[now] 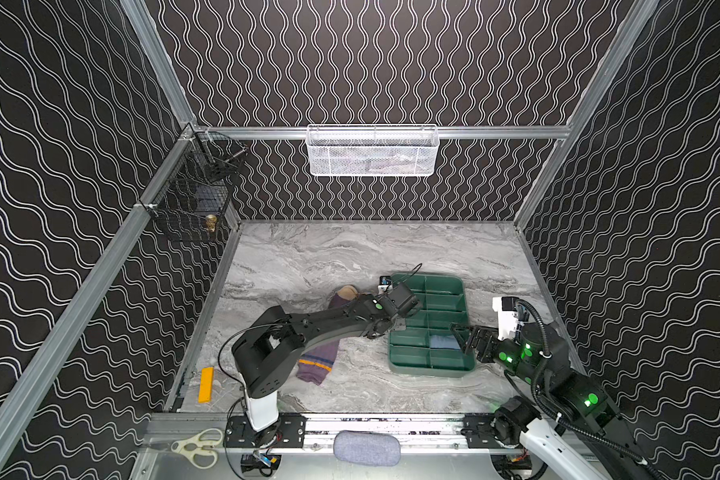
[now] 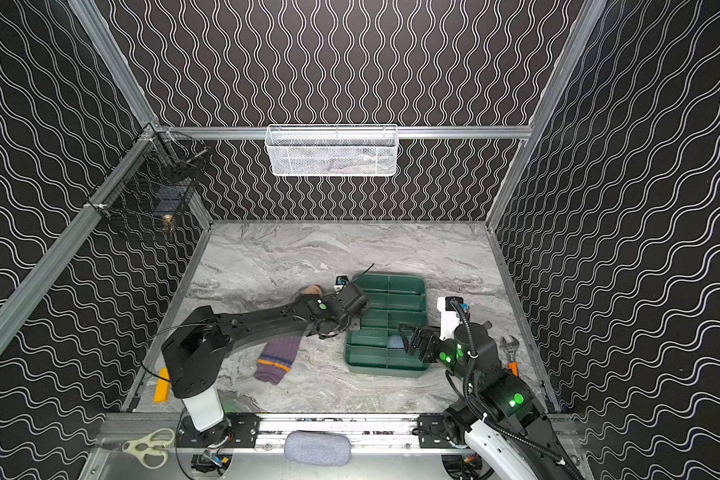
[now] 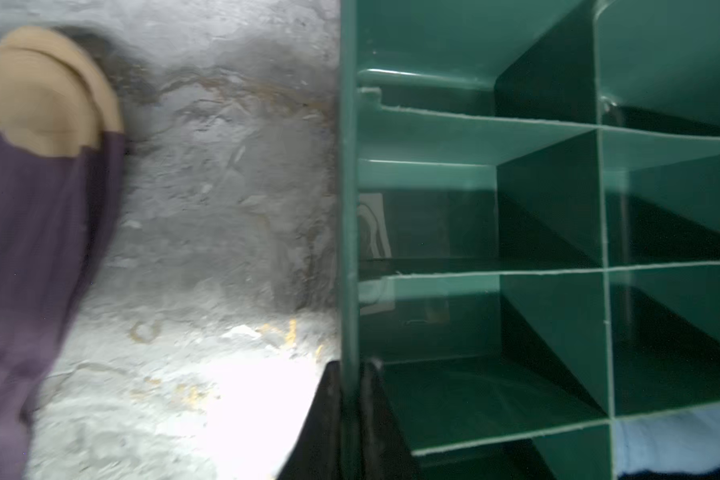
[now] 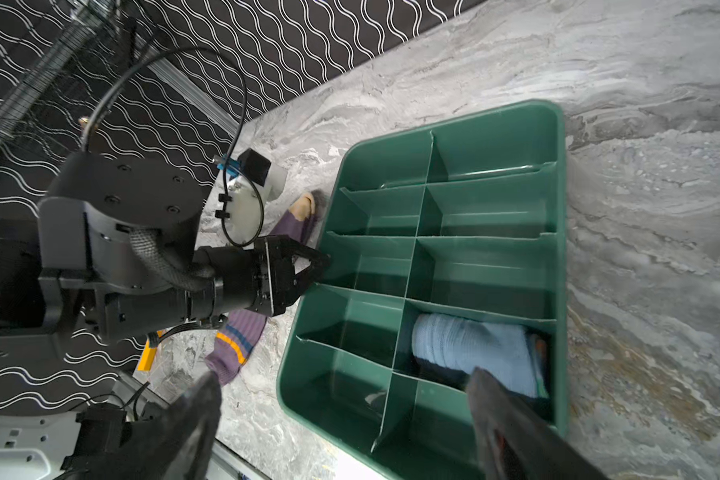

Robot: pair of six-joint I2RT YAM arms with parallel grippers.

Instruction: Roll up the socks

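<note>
The purple sock point(image 1: 319, 361) point(image 2: 277, 357) lies flat on the marble table, its tan toe point(image 3: 38, 91) pointing away, partly hidden under my left arm. The light blue sock point(image 4: 470, 345) point(image 1: 443, 341) sits rolled in a near compartment of the green divided tray point(image 1: 445, 301) point(image 4: 495, 149). My left gripper point(image 3: 350, 415) point(image 1: 399, 326) is shut on the tray's left wall, one finger inside and one outside. My right gripper point(image 4: 350, 415) point(image 1: 463, 338) hangs open over the tray's near right part, well above the blue sock, holding nothing.
A yellow block point(image 1: 206, 384) lies at the table's near left. Scissors point(image 1: 196, 449) and a grey fabric pad point(image 1: 366, 448) rest on the front rail. A wrench point(image 2: 509, 347) lies at the right edge. A white mesh basket point(image 1: 373, 150) and a black wire basket point(image 1: 192, 195) hang on the walls.
</note>
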